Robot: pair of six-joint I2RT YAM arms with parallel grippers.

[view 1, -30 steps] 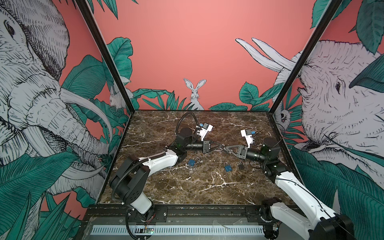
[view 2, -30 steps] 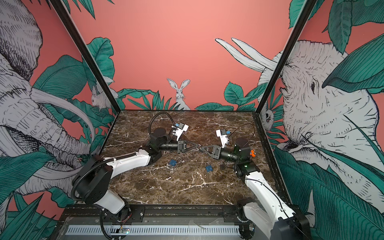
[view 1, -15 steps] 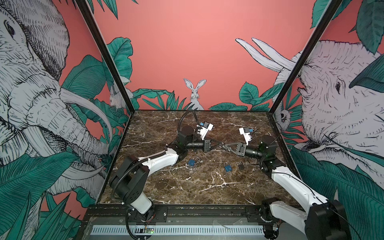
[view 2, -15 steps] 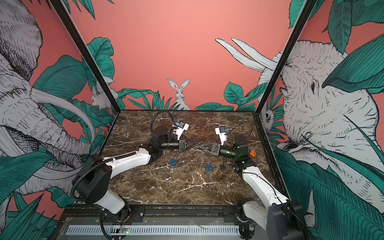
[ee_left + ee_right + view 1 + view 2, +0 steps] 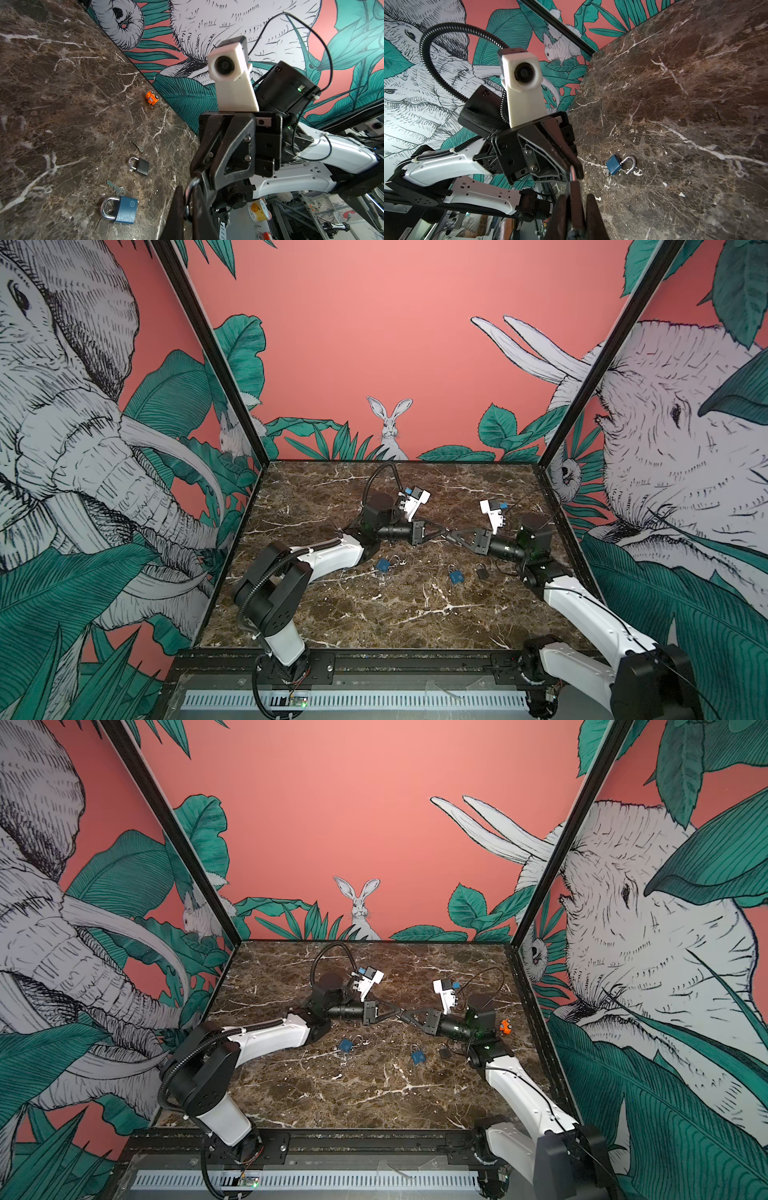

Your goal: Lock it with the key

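Both grippers meet tip to tip above the middle of the marble table [image 5: 395, 614]. My right gripper [image 5: 575, 199] [image 5: 452, 536] [image 5: 406, 1014] is shut on a dark padlock body [image 5: 575, 195], seen edge-on. A silver metal piece [image 5: 572, 172] runs from it into my left gripper [image 5: 573, 169]. In the left wrist view my left gripper [image 5: 188, 192] [image 5: 441, 533] [image 5: 395, 1011] is shut on a curved silver bar [image 5: 188, 187] that looks like this padlock's shackle. Two loose keys [image 5: 115, 187] [image 5: 138, 146] lie on the table. Whether a key sits in the held padlock is hidden.
On the table lie a blue padlock with its shackle open [image 5: 383, 565] [image 5: 345, 1045] [image 5: 614, 166], a second blue padlock [image 5: 456, 576] [image 5: 418, 1058] [image 5: 124, 209] and a black padlock [image 5: 482, 571] [image 5: 444, 1052] [image 5: 141, 166]. An orange toy car [image 5: 505, 1027] [image 5: 152, 97] sits by the right wall.
The right arm has shifted slightly, bringing its gripper a little closer to the left gripper. The left arm has shifted to the right. Both grips are unchanged.
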